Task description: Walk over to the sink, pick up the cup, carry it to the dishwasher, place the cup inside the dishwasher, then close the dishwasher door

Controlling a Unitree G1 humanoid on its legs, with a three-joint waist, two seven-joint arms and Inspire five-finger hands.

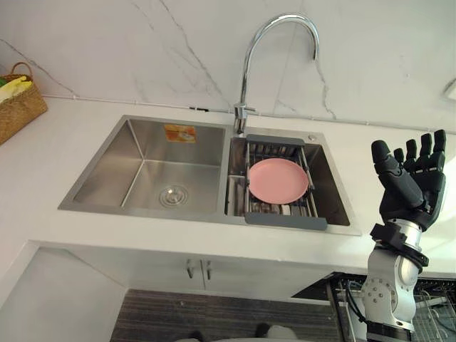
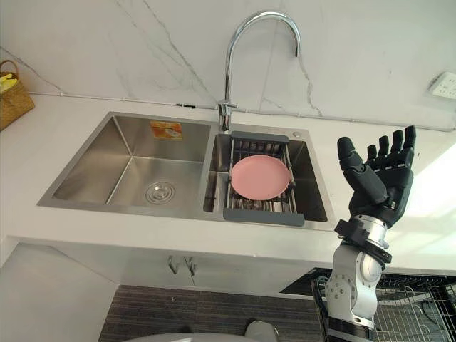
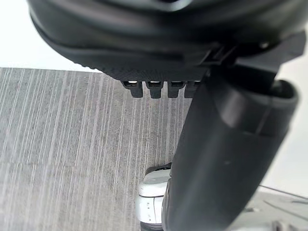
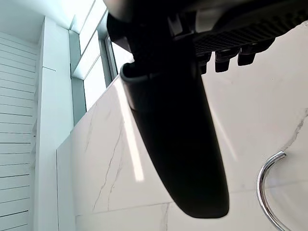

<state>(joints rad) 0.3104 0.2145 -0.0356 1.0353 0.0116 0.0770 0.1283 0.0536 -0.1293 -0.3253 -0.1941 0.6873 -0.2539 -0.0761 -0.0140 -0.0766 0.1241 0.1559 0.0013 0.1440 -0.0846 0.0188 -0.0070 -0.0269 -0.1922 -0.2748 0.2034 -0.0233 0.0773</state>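
Stage: early. The robot stands at the sink [image 1: 107, 164], so the walk looks done; nothing has been picked up yet.
Right hand [image 1: 410, 178]: raised above the counter [image 1: 71, 121] to the right of the sink, palm toward the basins, fingers straight and spread, holding nothing.
Left hand [image 3: 226, 159]: hangs low over the floor [image 3: 72, 144], looks relaxed and open, nothing in it.
Cup: I cannot tell where it is. Neither hand has it. Pale shapes under the plate [image 1: 278, 180] might be it, but they are too hidden to say.
Sink: two steel basins under a curved faucet [image 1: 246, 71]. The left basin is bare. The right one carries a grey rack [image 1: 285, 221] with the pink plate lying flat on it.
Dishwasher [image 2: 420, 313]: below the counter to the right, door open, wire basket pulled into sight.
Aside: a woven basket [image 1: 18, 107] sits far left on the counter, well apart from the work.
Left to do: find and grasp the cup, carry it to the dishwasher, set it inside and shut the door, which by my reading is nearly the whole job.
Next move, likely: bring the right hand down toward the rack.
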